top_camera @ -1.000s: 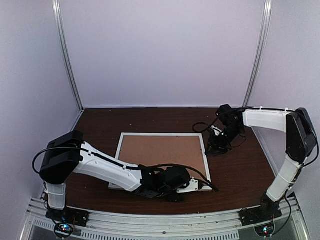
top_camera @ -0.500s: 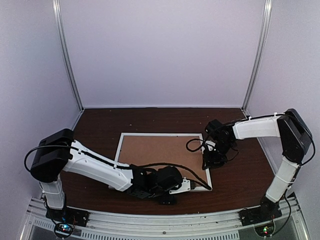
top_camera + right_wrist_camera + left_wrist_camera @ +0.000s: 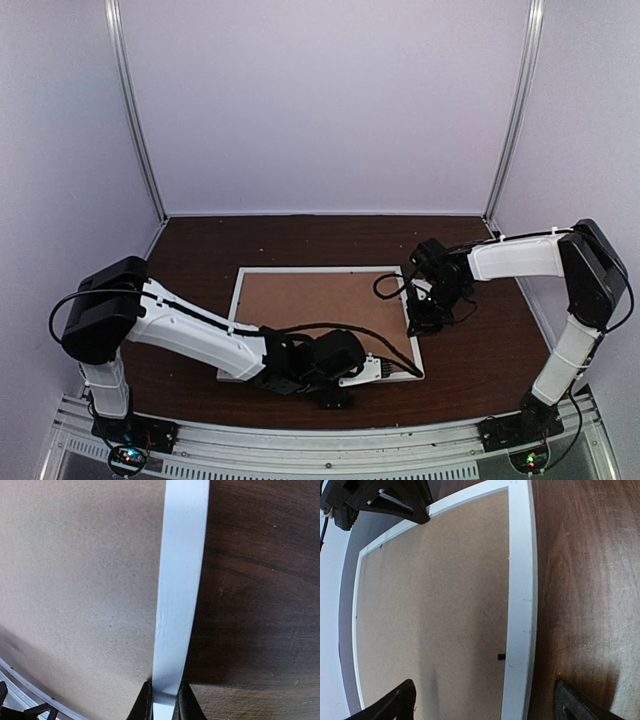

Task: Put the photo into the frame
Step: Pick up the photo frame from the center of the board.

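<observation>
Frame [image 3: 180, 580] rim: plain white, at the black right gripper [image 3: 164, 702]. Board [image 3: 75, 580] left of that gripper: pale brown, finely speckled. Surface [image 3: 260, 580] right of it: dark reddish-brown woodgrain, faint scratches.

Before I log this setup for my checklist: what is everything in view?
frame: one, white edge, lying flat mid-table
backing board: one, brown, filling the frame
photo: none in view
table: one, dark brown wood, under everything
walls: pale, behind and on both sides
left arm: one, white and black, reaching across the table's near side
right arm: one, white and black, reaching in from the right
left gripper: one, black, open, straddling the frame's near edge
right gripper: one, black, shut on the frame's right edge
</observation>
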Tool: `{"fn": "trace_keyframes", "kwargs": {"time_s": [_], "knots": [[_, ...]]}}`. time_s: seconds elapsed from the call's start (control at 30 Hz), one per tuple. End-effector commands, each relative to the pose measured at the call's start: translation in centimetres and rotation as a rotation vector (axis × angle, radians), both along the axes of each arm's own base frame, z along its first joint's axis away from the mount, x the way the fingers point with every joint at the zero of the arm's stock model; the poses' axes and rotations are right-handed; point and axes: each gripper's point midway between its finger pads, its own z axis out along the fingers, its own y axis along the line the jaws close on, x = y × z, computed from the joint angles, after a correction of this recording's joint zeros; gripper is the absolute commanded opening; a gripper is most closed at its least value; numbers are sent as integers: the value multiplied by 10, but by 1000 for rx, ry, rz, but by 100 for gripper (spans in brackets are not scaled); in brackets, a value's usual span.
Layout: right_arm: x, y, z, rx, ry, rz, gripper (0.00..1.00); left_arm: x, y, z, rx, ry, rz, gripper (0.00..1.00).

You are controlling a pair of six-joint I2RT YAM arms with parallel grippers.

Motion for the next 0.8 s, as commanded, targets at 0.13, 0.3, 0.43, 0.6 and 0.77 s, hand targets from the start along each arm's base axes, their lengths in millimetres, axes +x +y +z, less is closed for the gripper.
{"fn": "trace_keyframes", "kwargs": {"time_s": [0.13,0.3,0.43,0.6,0.77], "knots": [[14,-3,29,-45,-79,25,0,-6,-11,-1,21,32,-69,98],[17,7,43,0,-71,38,0,-3,-14,-3,42,5,-80,98],[16,9,53,15,-61,53,0,3,-16,-3,58,-29,-74,98],[13,12,63,33,-54,66,0,15,-14,-11,102,-85,-42,97],[9,11,68,40,-48,69,0,26,-11,-21,146,-141,-4,94]]}}
